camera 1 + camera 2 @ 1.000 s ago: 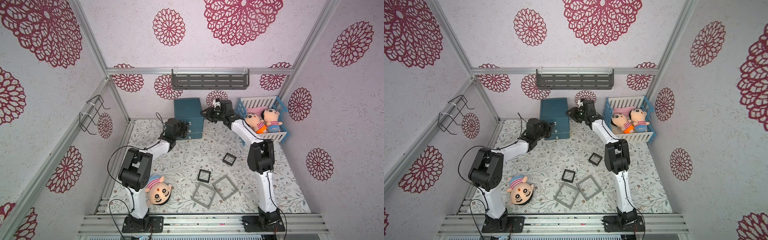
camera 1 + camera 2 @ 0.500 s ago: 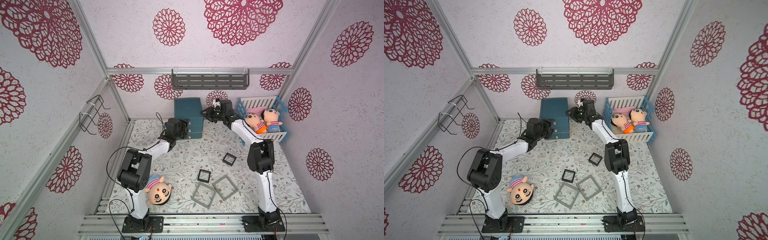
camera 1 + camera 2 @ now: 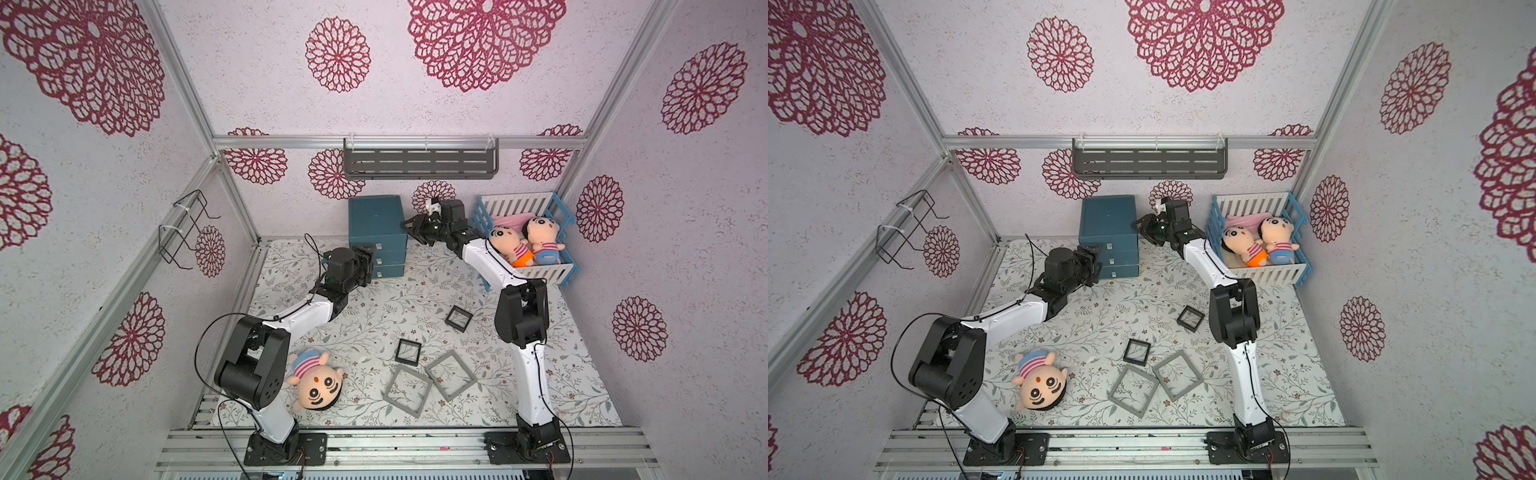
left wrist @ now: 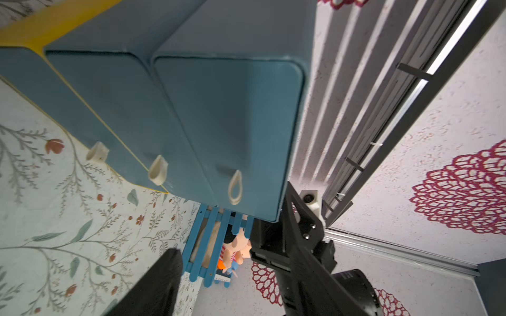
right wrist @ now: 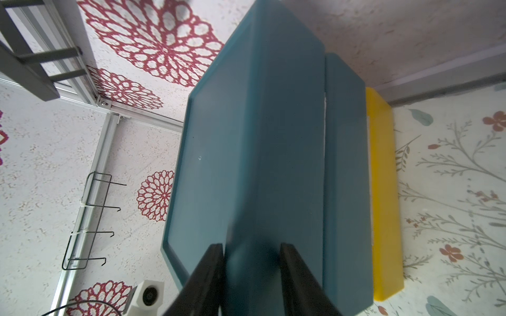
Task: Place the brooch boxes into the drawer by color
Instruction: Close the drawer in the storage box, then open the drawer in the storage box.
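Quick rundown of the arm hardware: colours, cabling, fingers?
Left arm and right arm match: white tubular links, black joint housings, black bases on the aluminium rail. A thin black cable loops outside each. Left gripper and right gripper are black with black fingers; a white camera pod sits on the right wrist.

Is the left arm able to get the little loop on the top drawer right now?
Probably yes. The left gripper is open just in front of the cabinet, and the top drawer's loop is bare. The right gripper is at the cabinet's side, out of the way.
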